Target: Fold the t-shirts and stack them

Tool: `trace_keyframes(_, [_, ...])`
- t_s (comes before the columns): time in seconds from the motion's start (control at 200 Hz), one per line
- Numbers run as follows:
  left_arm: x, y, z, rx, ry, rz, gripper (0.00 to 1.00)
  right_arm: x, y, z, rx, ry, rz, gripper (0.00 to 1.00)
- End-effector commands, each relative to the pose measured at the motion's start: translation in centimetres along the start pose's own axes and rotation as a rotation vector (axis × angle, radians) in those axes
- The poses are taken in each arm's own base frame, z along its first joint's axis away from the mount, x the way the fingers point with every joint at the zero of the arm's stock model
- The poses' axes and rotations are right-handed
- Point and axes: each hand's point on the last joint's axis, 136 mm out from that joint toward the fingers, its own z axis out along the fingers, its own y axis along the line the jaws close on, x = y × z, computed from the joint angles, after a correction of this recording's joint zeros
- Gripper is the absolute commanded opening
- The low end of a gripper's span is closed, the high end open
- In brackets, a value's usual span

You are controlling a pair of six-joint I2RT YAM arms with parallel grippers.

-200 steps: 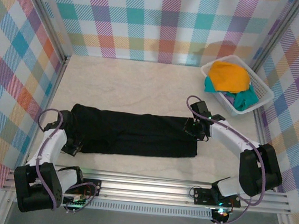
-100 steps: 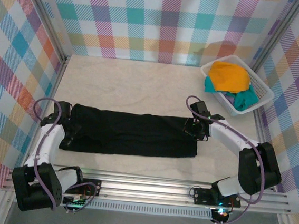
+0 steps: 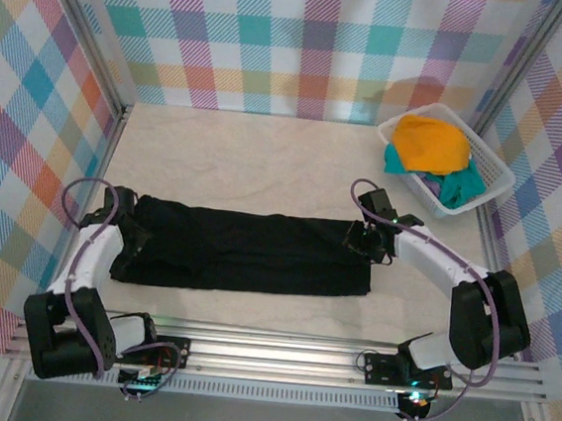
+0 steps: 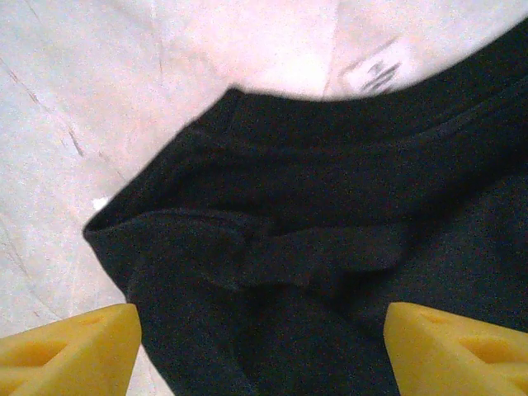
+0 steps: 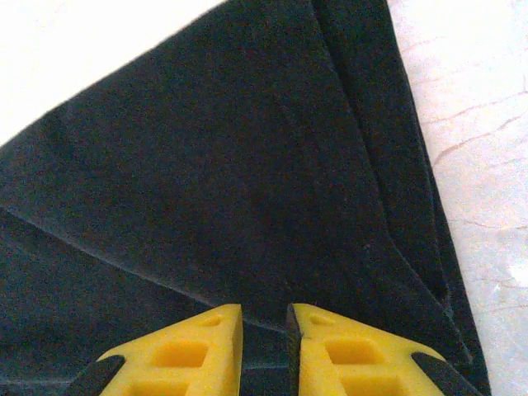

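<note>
From my station I see the black t-shirt [image 3: 247, 252] lying flat as a long folded band across the near half of the tabletop [image 3: 266, 159]. It runs from close to the left edge to a little right of the middle.

The left fingers [image 3: 131, 236] are over the shirt's left end. In the left wrist view the two yellow pads [image 4: 66, 346] stand spread wide apart, with a rumpled hem between them and nothing gripped.

The right fingers [image 3: 366, 241] sit at the shirt's right end. In the right wrist view they [image 5: 206, 346] are drawn nearly together, over the black cloth with nothing gripped, and its creases run straight toward them. Pale tabletop shows past the shirt's edge on the right.

In the far right corner of the tabletop sits a white lattice basket [image 3: 498, 177], well apart from the black shirt. An orange t-shirt [image 3: 429, 143] is heaped on top in it. Beneath that is a teal t-shirt [image 3: 457, 188], which spills toward the basket's near end.
</note>
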Motion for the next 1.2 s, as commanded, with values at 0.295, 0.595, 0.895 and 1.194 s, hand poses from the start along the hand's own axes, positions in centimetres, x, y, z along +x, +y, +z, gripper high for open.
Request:
trace_keyframes(0.295, [-7.3,-11.2,2.0,0.159,0.005,0.051,0.67,-2.0,0.3,0.6,-0.037,0.006,0.055,0.24])
trace_keyframes(0.595, [-6.7,-15.1,6.4,0.236,0.088,0.106,0.61,-2.7,-0.1,1.3,-0.036,0.019,0.060,0.24])
trace_keyframes(0.895, [-5.9,-14.7,6.8,0.255,0.090,0.104,0.05,-3.0,-0.3,1.7,-0.026,0.027,0.058,0.24])
trace_keyframes(1.194, [-6.0,-10.6,5.6,0.147,0.028,0.061,0.00,-4.7,-0.5,1.9,-0.008,0.004,0.075,0.24])
